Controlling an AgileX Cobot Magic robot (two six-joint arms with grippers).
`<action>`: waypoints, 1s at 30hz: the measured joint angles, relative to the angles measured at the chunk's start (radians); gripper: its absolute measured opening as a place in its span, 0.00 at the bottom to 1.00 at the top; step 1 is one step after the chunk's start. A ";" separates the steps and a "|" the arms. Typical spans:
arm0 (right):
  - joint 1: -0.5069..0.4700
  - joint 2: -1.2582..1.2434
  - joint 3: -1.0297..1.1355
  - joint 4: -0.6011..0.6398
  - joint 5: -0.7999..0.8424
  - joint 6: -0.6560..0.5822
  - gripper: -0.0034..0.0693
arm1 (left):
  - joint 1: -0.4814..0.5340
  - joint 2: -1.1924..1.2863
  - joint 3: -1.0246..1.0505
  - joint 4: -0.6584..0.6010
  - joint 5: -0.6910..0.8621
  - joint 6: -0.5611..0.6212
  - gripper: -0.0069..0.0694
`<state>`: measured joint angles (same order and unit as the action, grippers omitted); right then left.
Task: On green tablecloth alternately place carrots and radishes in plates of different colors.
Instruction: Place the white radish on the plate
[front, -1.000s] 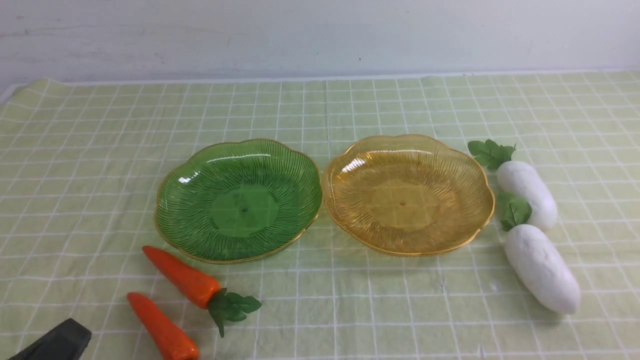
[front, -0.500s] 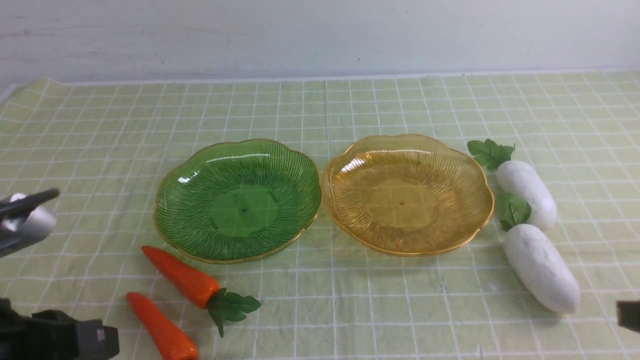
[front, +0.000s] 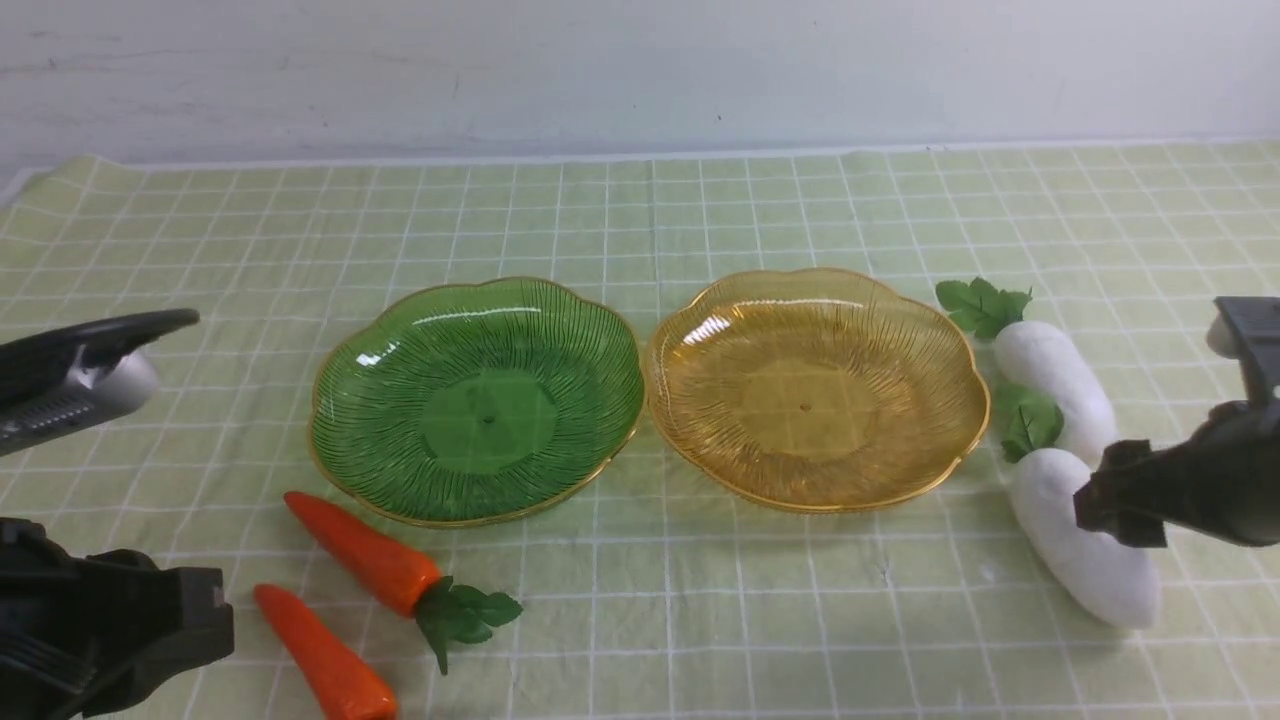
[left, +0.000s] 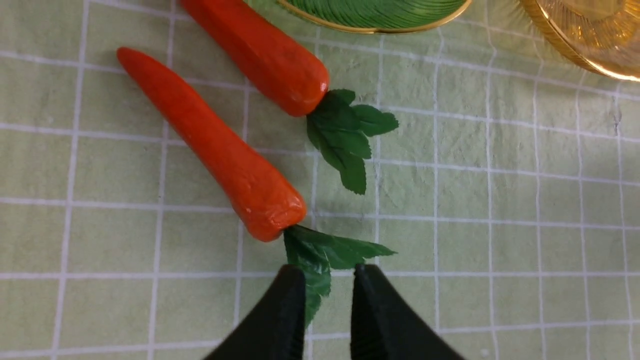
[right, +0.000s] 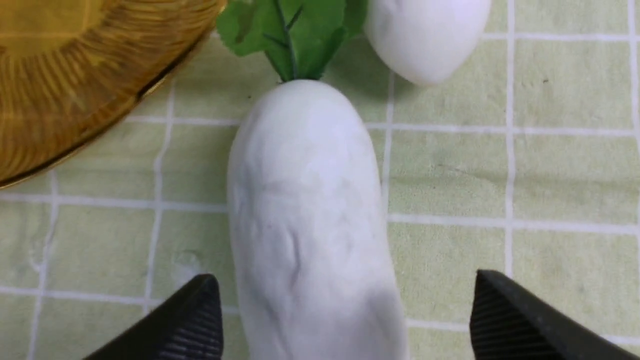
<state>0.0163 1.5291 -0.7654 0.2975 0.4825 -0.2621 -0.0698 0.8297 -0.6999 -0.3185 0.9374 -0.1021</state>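
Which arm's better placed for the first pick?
Right, likely: the right pincer stands wide open astride the near radish; the left pincer, barely parted, covers only leaves of the near carrot.

L hand (left: 327, 274) had two matte blk tapered fingers (left: 280, 325). R hand (right: 345, 295) was blk too, w/ fine-ribbed pads (right: 195, 330). L arm (front: 70, 398) showed a silver-grey cylindrical section plus blk housing.

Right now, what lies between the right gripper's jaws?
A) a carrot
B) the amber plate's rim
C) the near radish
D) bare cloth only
C: in the right wrist view the right gripper is spread wide. The near radish lies on the cloth between its fingers, and the jaws are not closed on it.
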 joint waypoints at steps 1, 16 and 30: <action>0.000 0.021 -0.001 0.000 -0.006 -0.002 0.90 | 0.000 0.000 0.000 0.000 -0.001 0.001 0.26; 0.000 0.117 -0.070 0.056 0.158 0.016 0.65 | 0.000 0.000 0.000 0.000 -0.002 0.001 0.27; 0.173 0.049 -0.338 0.321 0.111 -0.170 0.65 | 0.000 0.000 0.000 0.000 -0.002 0.001 0.27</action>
<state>0.1893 1.5780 -1.1037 0.6184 0.5940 -0.4323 -0.0698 0.8297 -0.6999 -0.3185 0.9357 -0.1008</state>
